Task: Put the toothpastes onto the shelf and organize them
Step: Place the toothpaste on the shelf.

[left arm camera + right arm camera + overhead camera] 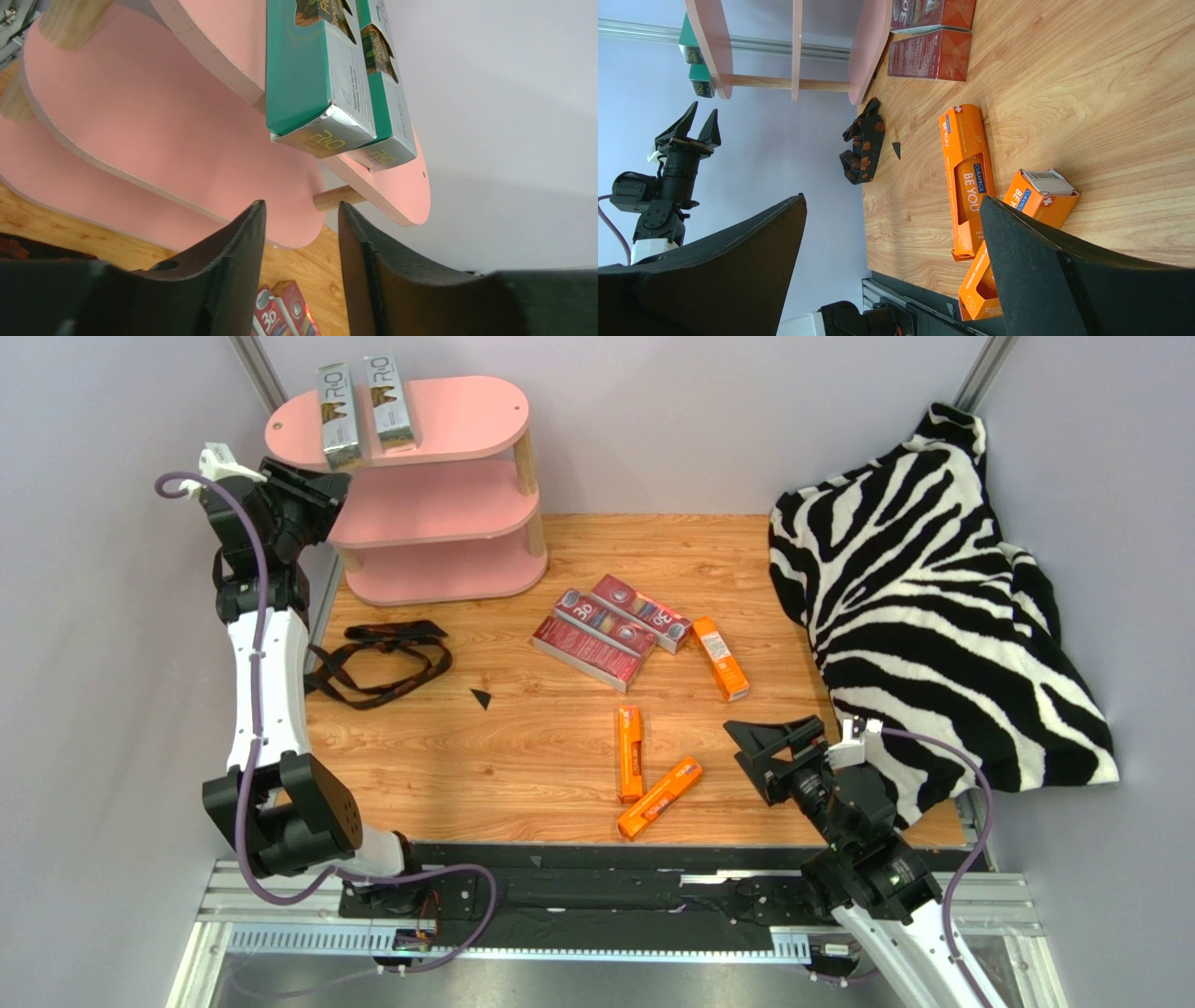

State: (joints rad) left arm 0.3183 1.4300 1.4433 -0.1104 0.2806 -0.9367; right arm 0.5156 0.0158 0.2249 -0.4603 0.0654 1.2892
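Observation:
The pink shelf (463, 420) stands at the back left. Two silver-grey toothpastes (337, 416) (389, 399) lie side by side on its top board, their ends over the front rim. In the left wrist view they (319, 70) (386, 91) lie on the shelf (175, 126). Three dark red toothpastes (601, 633) lie clustered mid-table. Three orange toothpastes (718, 658) (630, 752) (659, 798) lie apart nearer the front. My left gripper (316, 480) (300, 206) is partly open and empty, raised beside the shelf's left end. My right gripper (772, 735) (892, 199) is open and empty, right of the front orange carton (980, 287).
A black strap (379, 658) lies left of the red cartons, with a small black triangle (481, 699) beside it. A zebra-print cloth (940, 602) covers the right side of the table. Grey walls close in the back and sides.

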